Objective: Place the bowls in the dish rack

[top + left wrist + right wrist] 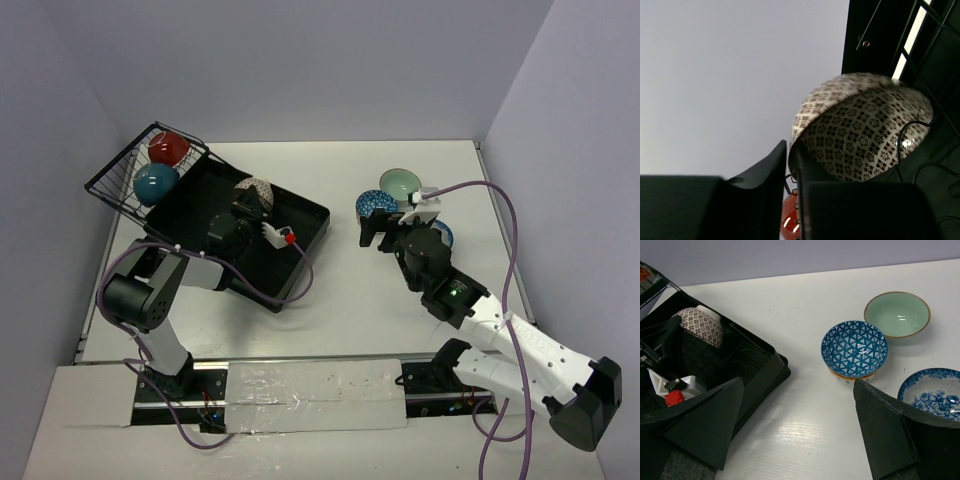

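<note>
The black dish rack [300, 215] lies at the left, its wire basket [125, 175] holding a red bowl [170, 147] and a teal bowl [156, 183]. My left gripper [250, 204] holds a lattice-patterned bowl [255, 188] tilted on edge over the rack. In the left wrist view its jaws [791, 147] stand close together on the rim of that bowl [860, 130]. My right gripper [380, 232] hangs open and empty over the table just in front of a blue triangle-patterned bowl [854, 347]. A mint green bowl [897, 314] sits behind it and a blue floral bowl [935, 390] to its right.
The rack's near right corner [755, 355] reaches toward the right gripper [798, 385]. Purple cables trail from both arms across the table. Grey walls close in the table on three sides.
</note>
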